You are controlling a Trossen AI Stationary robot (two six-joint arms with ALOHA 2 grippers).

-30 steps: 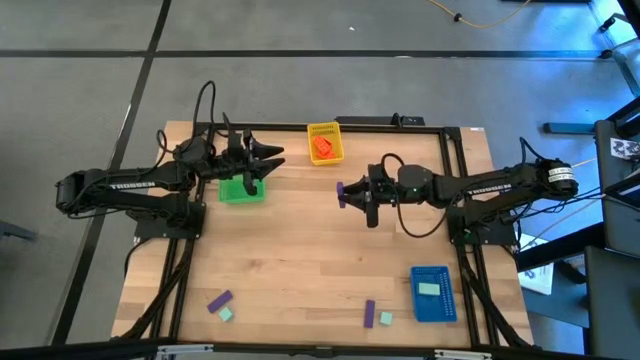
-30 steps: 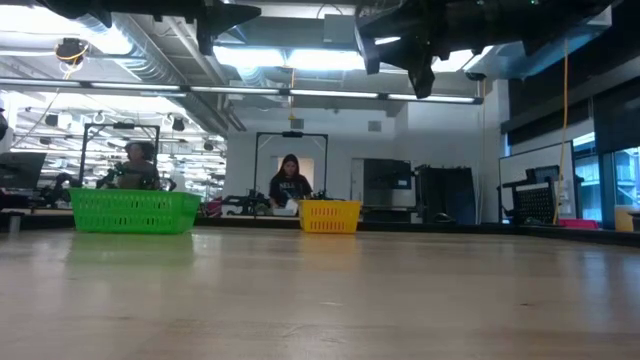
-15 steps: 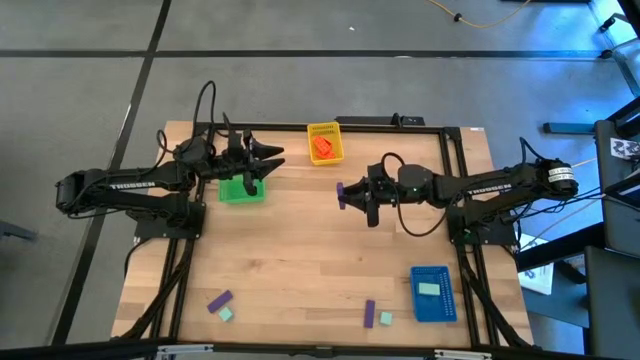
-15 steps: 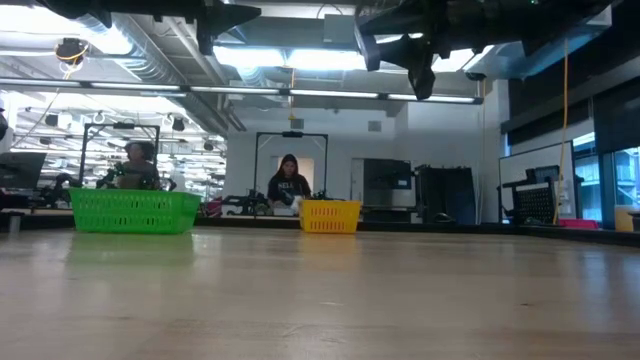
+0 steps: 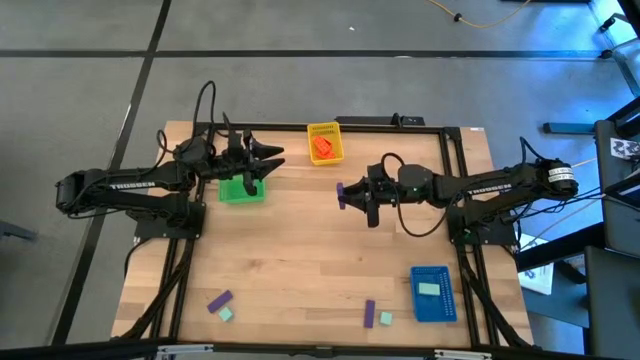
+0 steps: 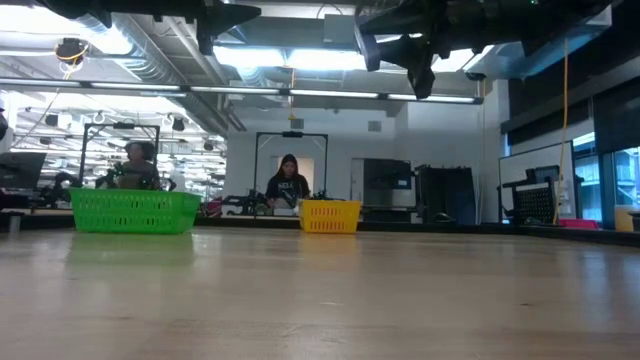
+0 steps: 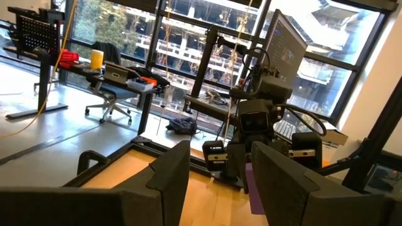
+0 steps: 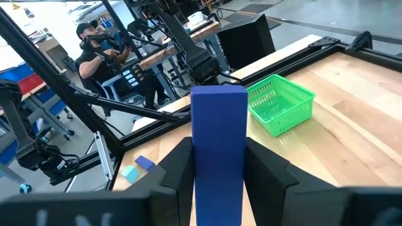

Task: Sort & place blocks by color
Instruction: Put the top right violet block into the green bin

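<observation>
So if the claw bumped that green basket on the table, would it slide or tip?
The green basket would probably slide rather than tip: it looks low and wide, resting flat on the smooth wooden table. Its perforated walls suggest thin, light plastic, so even a gentle nudge from the left claw above it might shift it.

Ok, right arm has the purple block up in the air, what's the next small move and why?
Probably carry the right end effector and its purple block toward the green tray. The yellow tray holds orange-red blocks and the blue tray a mint block, so green looks meant for purple. The left end effector hovers open there, so approach carefully.
</observation>
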